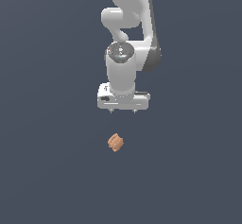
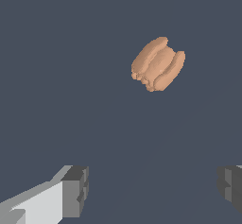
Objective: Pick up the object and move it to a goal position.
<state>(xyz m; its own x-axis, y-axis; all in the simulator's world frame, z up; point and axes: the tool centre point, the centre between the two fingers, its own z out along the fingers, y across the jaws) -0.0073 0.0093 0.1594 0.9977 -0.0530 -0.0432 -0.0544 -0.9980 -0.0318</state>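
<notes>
The gripper (image 1: pixel 123 110) hangs with its jaws spread wide and nothing between them. The ridged orange-brown chunk (image 1: pixel 115 142) lies on the dark floor just below centre of the exterior view, apart from the fingertips (image 2: pixel 75 190). A descent without re-centring could clip or nudge the lobed lump away.

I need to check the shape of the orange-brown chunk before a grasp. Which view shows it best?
The wrist view: the orange-brown chunk appears large there, with its ridged lobes distinct and nothing covering it. In the exterior view it is only a small lump, though that view shows it lying apart from the gripper, whose fingers stand wide open.
</notes>
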